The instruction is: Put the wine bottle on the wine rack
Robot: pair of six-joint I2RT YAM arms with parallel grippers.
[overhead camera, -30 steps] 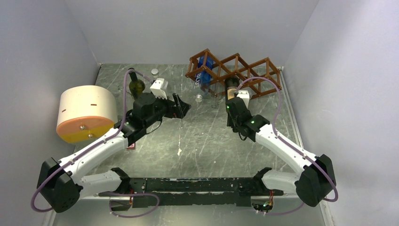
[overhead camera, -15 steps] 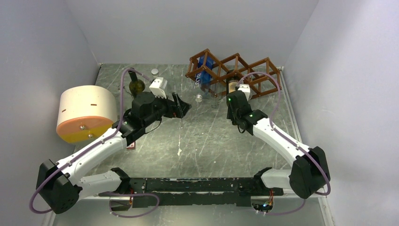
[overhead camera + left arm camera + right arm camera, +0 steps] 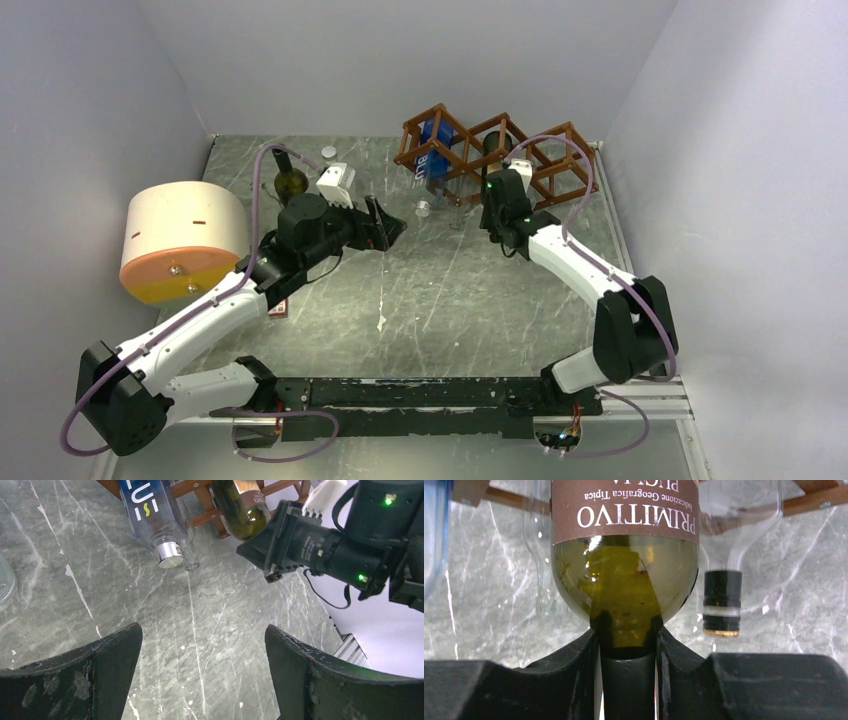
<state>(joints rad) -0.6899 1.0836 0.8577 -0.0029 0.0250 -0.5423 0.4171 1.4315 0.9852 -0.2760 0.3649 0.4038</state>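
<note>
The wine bottle (image 3: 624, 570), green glass with a brown PRIMITIVO label, lies on its side with its base pointed into the wine rack (image 3: 572, 127) at the far right of the table (image 3: 440, 290). Your right gripper (image 3: 626, 642) has its 2 fingers (image 3: 584, 660) clamped on the neck, just below the shoulder. From above, that gripper sits right at the near face of the rack's middle opening, so the body looks partly inside. You cannot tell from these views how deep it sits or whether the slats carry its weight.

I'd call the job mostly done: the pick-up and carry are over and the insertion is under way. What is left, by my reading, is to seat the bottle fully, let go of the neck and back the arm out toward you.

Just left of it, a blue bottle (image 3: 150, 510) rests in the neighbouring opening, silver cap toward you. A clear bottle (image 3: 721, 600) with a black cap hangs close on the other side, so you have little room either way.

Your left gripper (image 3: 202, 647) hovers over bare table near the middle, fingers wide apart and holding nothing. A dark green bottle (image 3: 291, 183) stands at the far left behind that arm.
</note>
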